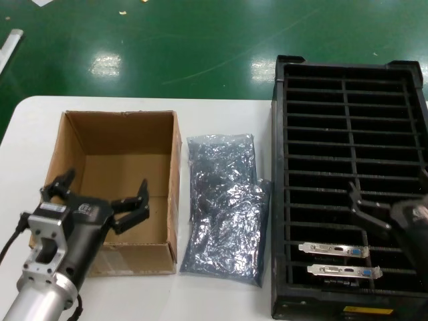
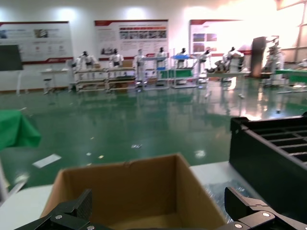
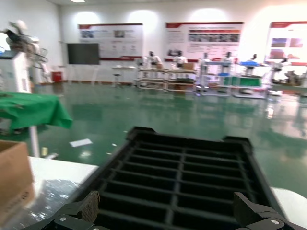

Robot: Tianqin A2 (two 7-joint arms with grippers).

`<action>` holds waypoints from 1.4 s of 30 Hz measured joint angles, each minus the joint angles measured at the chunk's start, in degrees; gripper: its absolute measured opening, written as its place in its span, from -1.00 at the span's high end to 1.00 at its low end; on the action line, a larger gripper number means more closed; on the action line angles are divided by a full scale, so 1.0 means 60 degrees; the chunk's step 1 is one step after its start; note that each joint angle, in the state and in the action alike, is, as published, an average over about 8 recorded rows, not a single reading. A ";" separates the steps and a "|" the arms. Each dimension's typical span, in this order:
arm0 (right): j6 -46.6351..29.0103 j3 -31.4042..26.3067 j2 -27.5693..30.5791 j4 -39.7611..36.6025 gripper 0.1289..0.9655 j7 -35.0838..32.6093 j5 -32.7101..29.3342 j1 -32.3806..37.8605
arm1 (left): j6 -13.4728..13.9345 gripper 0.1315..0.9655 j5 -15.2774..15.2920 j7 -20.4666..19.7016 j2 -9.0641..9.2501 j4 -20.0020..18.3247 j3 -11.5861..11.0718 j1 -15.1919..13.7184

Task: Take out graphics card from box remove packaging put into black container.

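Two graphics cards (image 1: 338, 261) stand upright in the nearest slot rows of the black container (image 1: 348, 134), silver brackets with blue and white ports facing up, one row apart; right pincer (image 1: 374, 210) hovers over the container just beyond those cards, blurred at the frame edge, fingers spread with nothing between them in the right wrist view; left pincer (image 1: 103, 197) hangs over the near wall of the box (image 1: 124, 160), jaws released wide, gripping nothing; box interior shows only bare cardboard; packaging (image 1: 224, 207) lies crumpled flat on the white worktop (image 1: 221, 301) between box and container, close beside the box wall and touching the container's side; past the worktop's far edge, glossy green floor (image 1: 167, 47).
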 joint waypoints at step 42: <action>0.1061 0.0343 -0.0312 0.0519 -1.00 -0.0492 0.0131 -0.1023 | -0.0941 -1.00 -0.1105 0.1001 0.0024 -0.0082 0.0064 0.0724</action>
